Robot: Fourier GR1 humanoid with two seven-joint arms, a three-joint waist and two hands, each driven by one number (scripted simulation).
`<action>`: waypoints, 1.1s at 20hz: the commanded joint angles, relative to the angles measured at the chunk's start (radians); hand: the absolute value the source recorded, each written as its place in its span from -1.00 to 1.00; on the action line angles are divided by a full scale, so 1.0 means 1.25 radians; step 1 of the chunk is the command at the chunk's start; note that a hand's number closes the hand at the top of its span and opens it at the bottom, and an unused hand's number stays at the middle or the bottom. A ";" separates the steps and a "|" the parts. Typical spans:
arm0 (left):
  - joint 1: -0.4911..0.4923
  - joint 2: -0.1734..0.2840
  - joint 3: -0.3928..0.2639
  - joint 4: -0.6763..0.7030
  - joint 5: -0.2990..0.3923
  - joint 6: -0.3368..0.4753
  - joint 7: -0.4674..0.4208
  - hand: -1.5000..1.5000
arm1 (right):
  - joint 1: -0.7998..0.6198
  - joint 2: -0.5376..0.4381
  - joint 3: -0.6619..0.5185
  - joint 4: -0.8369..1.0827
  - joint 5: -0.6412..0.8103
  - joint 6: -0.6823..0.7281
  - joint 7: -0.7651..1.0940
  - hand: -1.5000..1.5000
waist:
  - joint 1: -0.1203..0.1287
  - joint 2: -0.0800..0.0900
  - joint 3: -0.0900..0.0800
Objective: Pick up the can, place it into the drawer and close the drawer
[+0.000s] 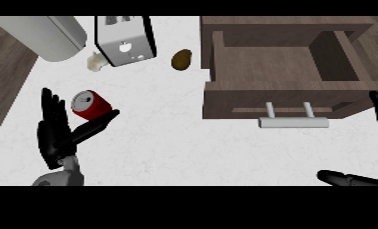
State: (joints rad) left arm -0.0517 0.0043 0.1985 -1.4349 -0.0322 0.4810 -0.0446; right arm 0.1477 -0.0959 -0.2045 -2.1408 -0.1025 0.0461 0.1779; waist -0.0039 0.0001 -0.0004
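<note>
1. At the far left of the head view the left hand (59,130) rises from the lower edge on its grey forearm. Its fingers (52,108) stand straight and spread, pointing up the view, and the thumb (96,125) stretches out to the right, so the hand is wide apart and closed round nothing.
2. The can (91,105) is red with a pale top and stands upright on the white surface (184,143), in the gap between those fingers and the thumb. The thumb's tip reaches just under its lower right side; whether it touches cannot be told.
3. Above the can, at the upper left, a large pale grey cylinder (52,35) lies across the corner, with a small cream lump (94,62) just beside its lower right end.
4. Next comes a white toaster (125,40) with black sides, tilted, its slots near the top edge.
5. Right of the toaster a brown potato (181,59) sits alone on the surface, near the drawer's left wall.
6. The wooden drawer (284,65) stands pulled out at the upper right, its inside bare wood, its grey bar handle (293,122) on the front panel facing the lower edge. The can is well apart from it, off to the left.
7. At the lower right corner only dark fingers of the right hand (347,178) show, lying straight and pointing left, touching nothing.
</note>
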 commanded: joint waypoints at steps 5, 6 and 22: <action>0.019 0.051 0.055 0.095 0.092 -0.057 -0.091 -1.00 | -0.035 -0.019 -0.049 -0.004 -0.029 0.007 0.041 -1.00 | 0.003 0.000 0.000; -0.072 0.006 0.055 0.229 0.073 0.005 -0.148 -1.00 | 0.025 0.007 -0.023 -0.017 -0.024 0.032 0.007 -1.00 | -0.003 0.000 0.000; -0.170 0.093 0.154 0.553 0.208 -0.081 -0.345 -1.00 | 0.018 0.009 -0.058 -0.044 -0.019 0.057 0.039 -1.00 | -0.002 0.000 0.000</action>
State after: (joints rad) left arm -0.2197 0.0875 0.3638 -0.8518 0.1939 0.4001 -0.4210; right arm 0.1618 -0.0785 -0.2501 -2.2152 -0.1066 0.0899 0.2438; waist -0.0049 0.0004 -0.0004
